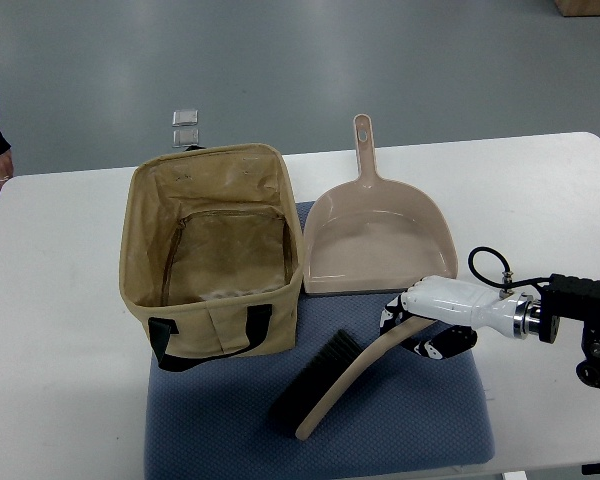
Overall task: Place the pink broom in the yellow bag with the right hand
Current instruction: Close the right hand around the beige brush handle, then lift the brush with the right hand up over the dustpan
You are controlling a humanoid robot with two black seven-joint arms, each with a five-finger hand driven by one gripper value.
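Broom (330,385) handle (pink) in right hand (425,325)

Lab-like test room, plain white table (70,330), bare grey floor (280,60), robot arm's exposed cable (490,265)

A white table (60,330) is filling the lower frame. Grey floor (280,60) is stretching across the top, light reflecting softly off it.
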